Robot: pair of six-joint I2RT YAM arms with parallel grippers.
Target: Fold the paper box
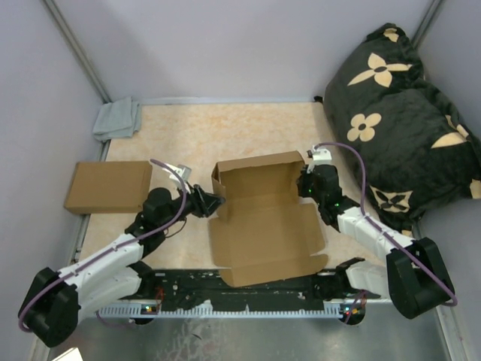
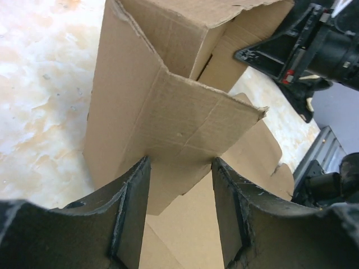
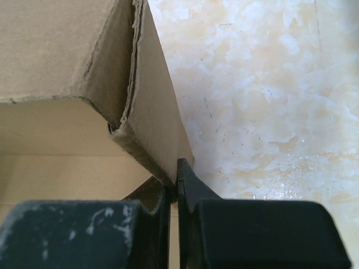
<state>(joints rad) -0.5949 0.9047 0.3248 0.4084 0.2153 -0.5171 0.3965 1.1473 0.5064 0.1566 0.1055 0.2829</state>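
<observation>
Nearest the arm bases, the paper box (image 1: pixel 263 226) lay open in the middle of the table (image 1: pixel 188 128). Its plain brown front panel reached the near edge, just short of the toothed rail (image 1: pixel 240 308). The rear half stood up as a shallow tray, back wall upright.

The left gripper (image 1: pixel 214 203) met the box's left corner. In its wrist view the two fingers (image 2: pixel 132 213) stood about half apart, both on the same side of the bent side flap, whose lower edges met them. Whether they pressed it could not be made out. The right gripper (image 1: pixel 304 184) was closed tight on the thin top edge of the box's right wall. Its wrist view showed the torn corrugated corner just above the fingertips, and the fingers hid the pinch point itself.

Left of the left arm, well apart from the task box, a flat cardboard box (image 1: pixel 109 186) overhung the table's left edge. Bare marbled tabletop ran from the tray's back wall to the far edge. A grey cloth (image 1: pixel 118 118) sat at the far left corner. At the far right, a black cushion (image 1: pixel 406 113) with cream flower motifs was cut off by the frame.
</observation>
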